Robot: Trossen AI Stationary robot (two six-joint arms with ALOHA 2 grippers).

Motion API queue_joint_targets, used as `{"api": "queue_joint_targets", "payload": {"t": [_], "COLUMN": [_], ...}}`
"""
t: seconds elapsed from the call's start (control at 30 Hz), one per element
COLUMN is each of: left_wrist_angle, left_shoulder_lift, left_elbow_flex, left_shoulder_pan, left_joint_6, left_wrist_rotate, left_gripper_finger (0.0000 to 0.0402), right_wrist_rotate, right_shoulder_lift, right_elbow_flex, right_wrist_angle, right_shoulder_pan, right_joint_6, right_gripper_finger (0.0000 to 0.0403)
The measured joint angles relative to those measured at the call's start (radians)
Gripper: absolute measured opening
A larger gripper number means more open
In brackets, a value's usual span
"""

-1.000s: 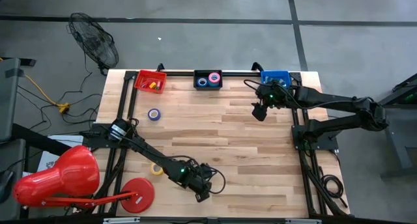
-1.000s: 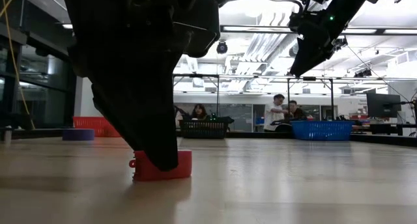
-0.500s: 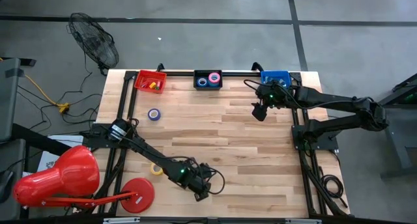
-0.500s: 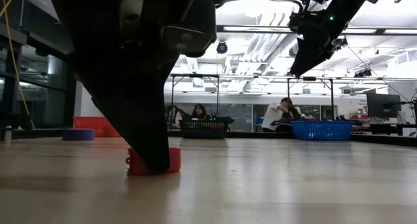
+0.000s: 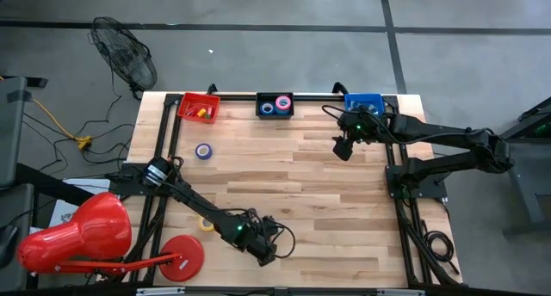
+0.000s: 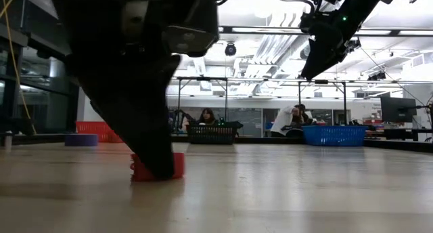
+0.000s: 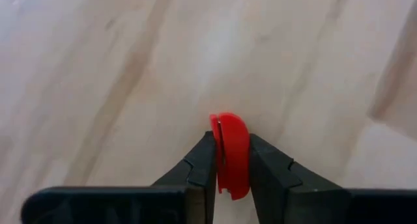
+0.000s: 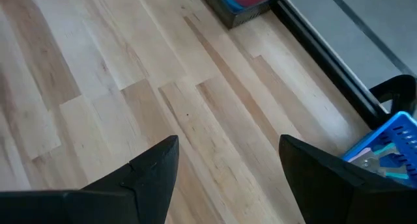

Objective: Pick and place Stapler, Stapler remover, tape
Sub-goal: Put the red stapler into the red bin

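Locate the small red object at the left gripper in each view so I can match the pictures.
High view: hidden under the left gripper, near the table's front edge.
Low view: red object on the table, behind the dark gripper.
Left wrist view: centre, pinched between both fingers.
Right wrist view: not in it.
Shared landmark: the left gripper.

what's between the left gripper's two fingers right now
A small red object, pinched between the left gripper's fingers; the left wrist view shows it. In the low view it sits on the table.
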Motion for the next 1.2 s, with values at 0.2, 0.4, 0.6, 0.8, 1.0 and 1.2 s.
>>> {"api": "queue_joint_targets", "payload": {"t": [0.2, 0.4, 0.6, 0.8, 1.0, 1.2], "left_wrist_angle": [-0.131, -0.265, -0.383, -0.497, -0.628, -0.703], "left_shoulder_lift": [-0.052, -0.106, -0.141, -0.161, -0.179, -0.197], "left_elbow_flex": [-0.006, -0.004, -0.002, 0.0, 0.001, -0.001], "left_shoulder_pan": [0.043, 0.129, 0.25, 0.386, 0.533, 0.699], "left_joint_6": [-0.003, 0.011, 0.052, 0.078, 0.122, 0.322], "left_wrist_rotate": [-0.057, -0.079, -0.086, -0.086, -0.092, -0.148], "left_gripper_finger": [0.0061, 0.0061, 0.0061, 0.0061, 0.006, 0.006], "right_wrist_rotate": [-0.03, -0.043, -0.073, -0.078, -0.077, -0.071], "right_shoulder_lift": [0.0, 0.0, 0.0, 0.0, 0.0, 0.0], "right_elbow_flex": [0.0, 0.0, 0.0, 0.0, 0.0, 0.0], "right_wrist_angle": [0.0, 0.0, 0.001, 0.001, 0.009, 0.04], "right_shoulder_pan": [0.0, 0.0, 0.0, 0.0, 0.0, 0.0], "right_joint_6": [0.0, -0.025, -0.026, -0.043, -0.075, -0.079], "right_gripper_finger": [0.0256, 0.0256, 0.0256, 0.0256, 0.0256, 0.0256]}}
